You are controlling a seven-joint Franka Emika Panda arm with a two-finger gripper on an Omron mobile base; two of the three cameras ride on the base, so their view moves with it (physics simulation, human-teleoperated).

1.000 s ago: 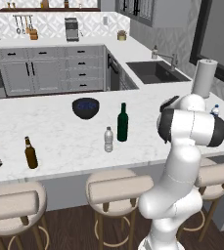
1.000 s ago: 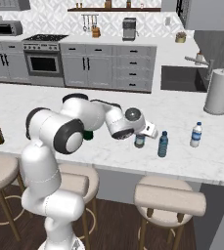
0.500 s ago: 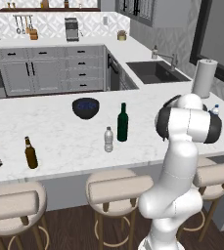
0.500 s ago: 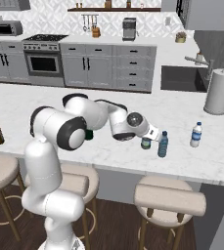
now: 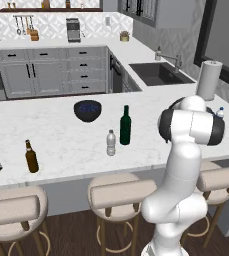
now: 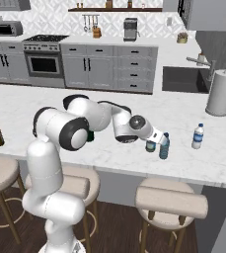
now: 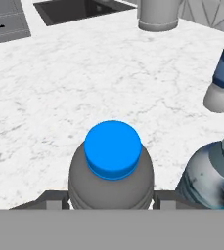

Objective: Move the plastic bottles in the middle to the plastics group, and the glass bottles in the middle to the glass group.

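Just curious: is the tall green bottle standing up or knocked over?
Upright: the green bottle stands on the counter, neck pointing straight up.

1. The left base view is taken from behind the arm, on its left, raised, looking forward and down over the marble counter (image 5: pixel 61 125) toward the sink (image 5: pixel 158 74) and back cabinets; framing is wide.
2. The right base view is taken from behind, on the right, at similar height and width, facing the stove (image 6: pixel 44 59) wall.
3. Shared between both: the counter, sink, paper towel roll (image 6: pixel 221 92), brown bottle (image 5: pixel 31 157).
4. The hand view is set very close above a blue-capped bottle (image 7: pixel 112 166), looking along the counter toward the paper towel roll and sink.
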